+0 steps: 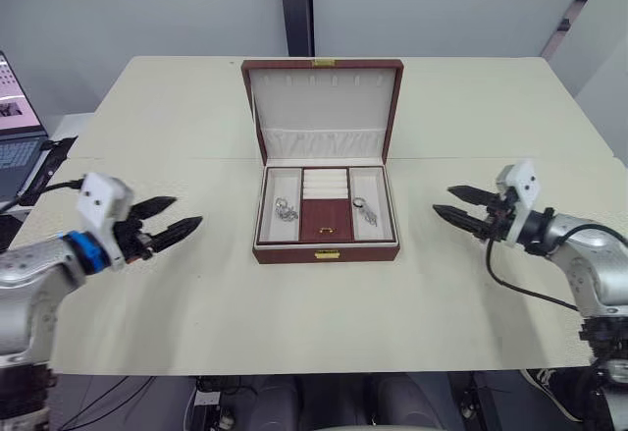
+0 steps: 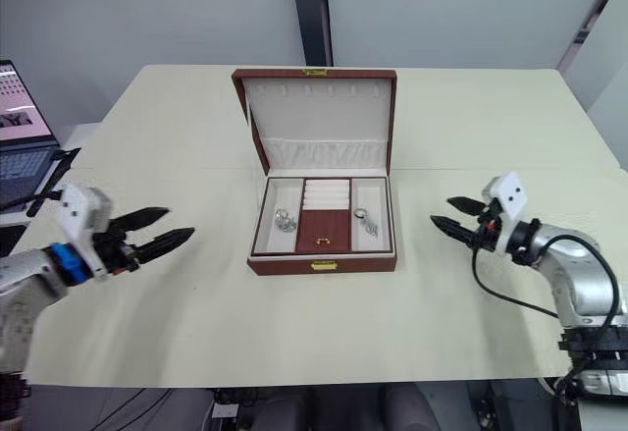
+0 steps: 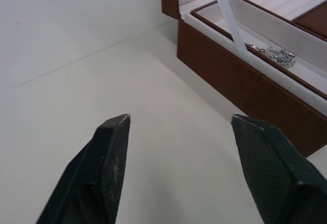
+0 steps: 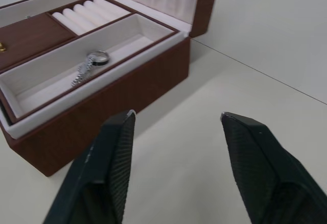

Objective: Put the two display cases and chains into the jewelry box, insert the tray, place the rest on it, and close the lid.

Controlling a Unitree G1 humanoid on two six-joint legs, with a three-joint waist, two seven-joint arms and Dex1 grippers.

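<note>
Standing open at the centre of the cream counter (image 1: 196, 284), the reddish-brown wood-look jewelry box (image 1: 327, 252) already carries the shallow tray with ridged ring-roll and brown centre flap (image 1: 326, 217), silver pieces lying in both side compartments. Its hinged cream-lined lid (image 1: 323, 107) rises upright at twelve o'clock. At nine o'clock the left tool (image 1: 172, 223) hangs empty, fingers spread; at three o'clock the right tool (image 1: 457, 204) likewise. Closing looks like the remaining step: the lid seems stiff, light and smooth, best pushed from its top edge near the gold catch (image 1: 323, 62).
</note>
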